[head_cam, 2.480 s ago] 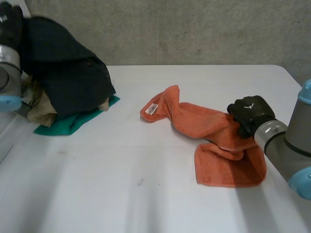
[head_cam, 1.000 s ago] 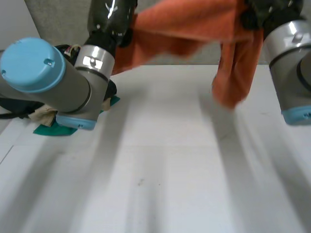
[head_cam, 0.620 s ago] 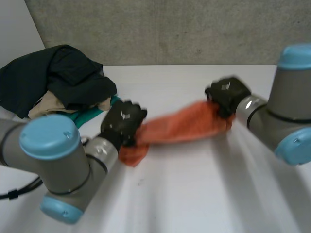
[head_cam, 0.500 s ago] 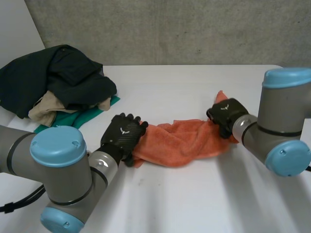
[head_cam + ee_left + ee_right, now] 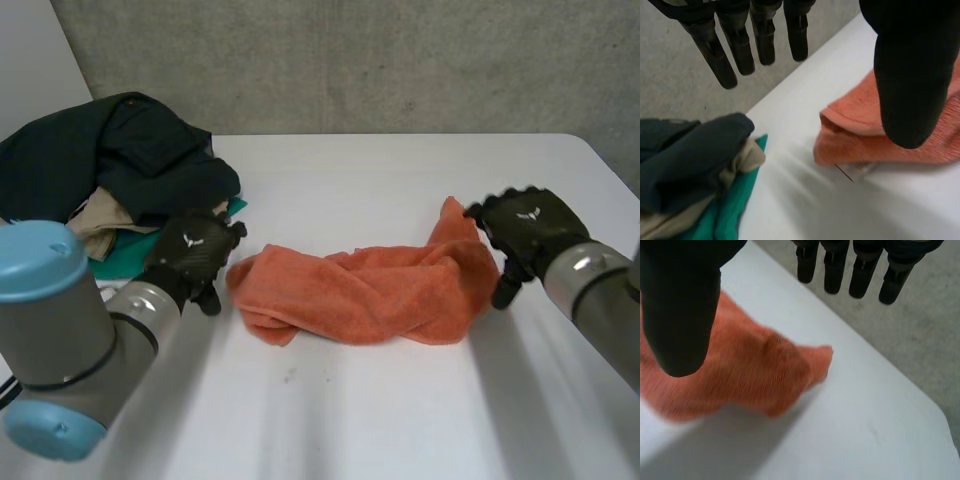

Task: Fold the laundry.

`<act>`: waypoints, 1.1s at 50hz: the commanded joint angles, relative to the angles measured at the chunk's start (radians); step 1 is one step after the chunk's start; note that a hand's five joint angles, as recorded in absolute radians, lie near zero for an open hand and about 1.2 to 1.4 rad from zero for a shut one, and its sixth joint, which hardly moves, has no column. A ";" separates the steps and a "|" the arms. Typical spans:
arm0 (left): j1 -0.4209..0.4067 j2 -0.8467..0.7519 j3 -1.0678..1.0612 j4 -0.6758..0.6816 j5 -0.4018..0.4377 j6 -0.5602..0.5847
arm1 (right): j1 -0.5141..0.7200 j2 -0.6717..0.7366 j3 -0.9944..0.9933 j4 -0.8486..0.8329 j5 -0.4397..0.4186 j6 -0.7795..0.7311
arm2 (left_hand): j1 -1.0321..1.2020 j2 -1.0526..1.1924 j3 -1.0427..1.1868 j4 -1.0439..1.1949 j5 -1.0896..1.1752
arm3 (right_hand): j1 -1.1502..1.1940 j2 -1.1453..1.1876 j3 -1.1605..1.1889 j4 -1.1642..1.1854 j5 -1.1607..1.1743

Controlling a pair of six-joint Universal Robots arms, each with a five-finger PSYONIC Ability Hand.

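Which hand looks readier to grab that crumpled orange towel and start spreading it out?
Probably the right hand: a free corner of the orange towel sticks up right beside it. The left hand faces a bunched end.

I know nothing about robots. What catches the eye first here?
A crumpled orange towel lies on the white table, with a black robot hand open beside each end: the left hand and the right hand. Beyond the left hand sits a heap of dark clothes.
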 commanded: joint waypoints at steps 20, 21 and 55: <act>-0.005 -0.237 0.207 -0.145 0.226 0.009 | -0.201 0.002 0.236 -0.142 -0.188 -0.063 | 0.227 0.236 0.238 0.234 0.232 | 0.268 0.256 0.255 0.255 0.249; -0.005 -0.241 0.211 -0.149 0.226 0.009 | -0.199 0.028 0.232 -0.176 -0.192 -0.028 | 0.253 0.263 0.265 0.260 0.258 | 0.265 0.253 0.252 0.252 0.246; -0.034 0.050 0.422 -0.473 0.148 -0.015 | -0.052 0.254 -0.189 -0.192 -0.159 0.287 | 1.051 1.061 1.063 1.059 1.056 | 1.112 1.100 1.099 1.100 1.093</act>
